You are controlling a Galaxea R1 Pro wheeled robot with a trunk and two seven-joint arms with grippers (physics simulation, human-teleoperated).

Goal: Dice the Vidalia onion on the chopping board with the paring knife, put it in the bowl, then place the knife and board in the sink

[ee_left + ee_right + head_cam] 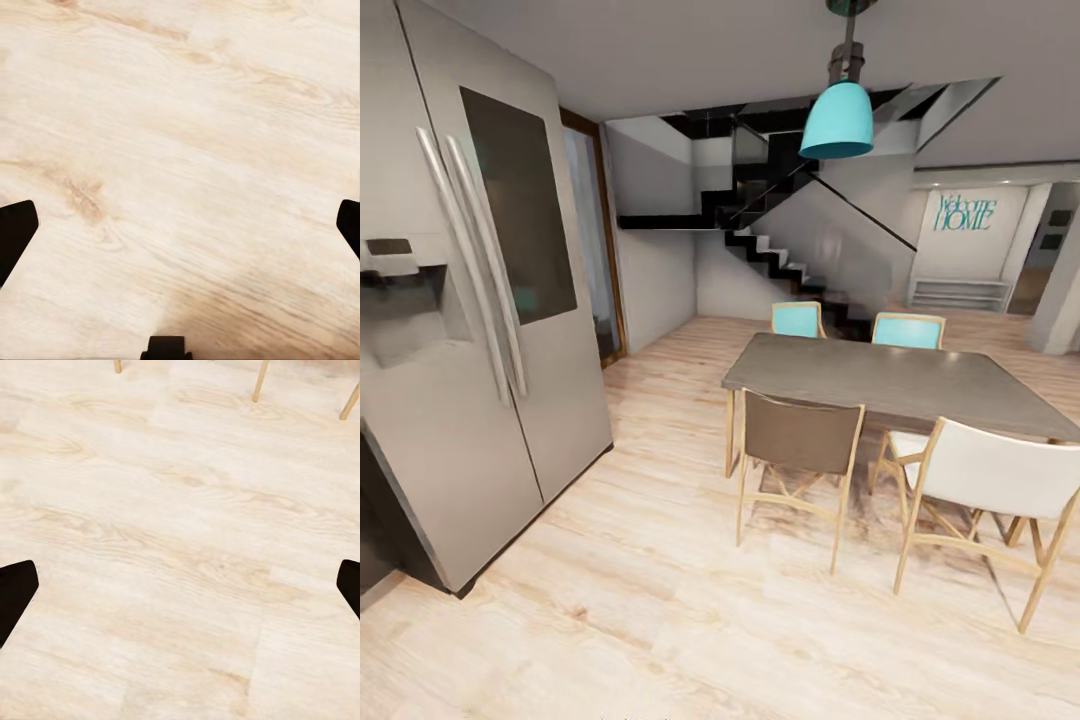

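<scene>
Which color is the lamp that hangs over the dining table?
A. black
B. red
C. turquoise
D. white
C: in the head view the lamp hanging above the table has a turquoise shade, the same color as the two far chairs.

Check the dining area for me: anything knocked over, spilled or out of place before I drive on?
Nothing stands out. The four chairs stand upright around the dining table, the fridge doors are shut, and the wood floor shows no spill. Both wrist views show bare floor between open fingers.
</scene>
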